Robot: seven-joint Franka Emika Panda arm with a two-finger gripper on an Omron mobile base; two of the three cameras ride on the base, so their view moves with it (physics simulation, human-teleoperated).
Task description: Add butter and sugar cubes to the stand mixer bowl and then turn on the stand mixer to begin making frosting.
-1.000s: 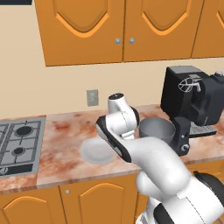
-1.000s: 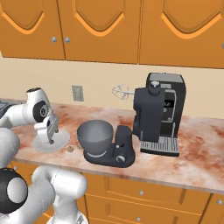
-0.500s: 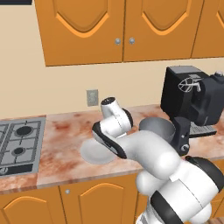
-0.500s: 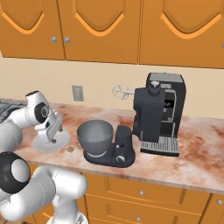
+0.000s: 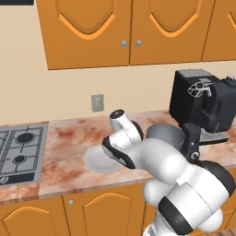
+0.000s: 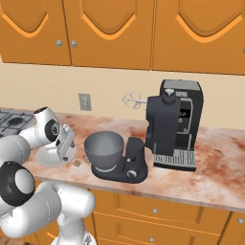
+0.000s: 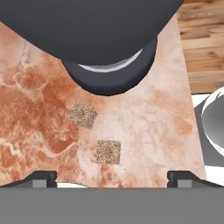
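Jaws wide, your gripper point(image 7: 112, 177) holds nothing, just above two sugar cubes point(image 7: 82, 115) lying bare beside stand mixer bowl point(image 7: 109, 65); white plate point(image 6: 50, 157) near.

glossy white arm point(image 5: 170, 170), dark joints
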